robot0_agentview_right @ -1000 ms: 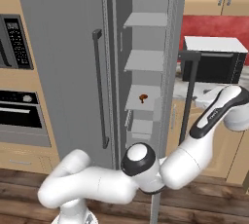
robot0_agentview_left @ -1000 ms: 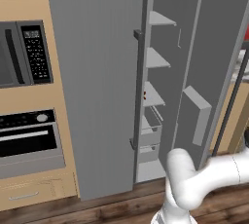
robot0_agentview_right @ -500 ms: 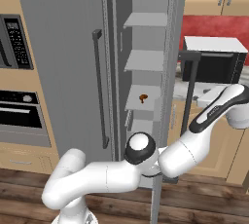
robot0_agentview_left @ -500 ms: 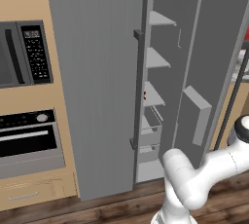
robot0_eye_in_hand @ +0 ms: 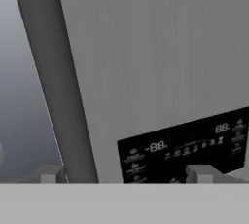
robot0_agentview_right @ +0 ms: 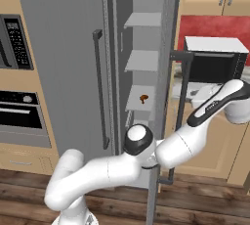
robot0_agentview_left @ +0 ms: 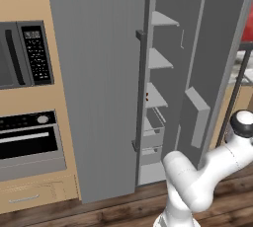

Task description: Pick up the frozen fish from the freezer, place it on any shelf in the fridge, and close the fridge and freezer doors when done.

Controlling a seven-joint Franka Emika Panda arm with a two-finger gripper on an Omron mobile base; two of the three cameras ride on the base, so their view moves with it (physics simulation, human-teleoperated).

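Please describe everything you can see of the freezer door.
The freezer door is a tall, slim, plain grey panel that looks like brushed metal. It stands open. Its front carries a long vertical bar handle and a dark dispenser panel with pale digits. A grey bin hangs on its inner side. Nothing visibly touches it.

freezer (robot0_agentview_left: pixel 157 102): door (robot0_agentview_left: pixel 217 48) open, short pale shelves | fridge door (robot0_agentview_left: pixel 99 83): shut, grey

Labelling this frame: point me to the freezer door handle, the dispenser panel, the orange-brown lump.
freezer door handle (robot0_eye_in_hand: pixel 58 86), hand view, mid bar.
dispenser panel (robot0_eye_in_hand: pixel 185 150), hand view, dark display face.
orange-brown lump (robot0_agentview_right: pixel 143 98), right base view, its middle, on a freezer shelf.
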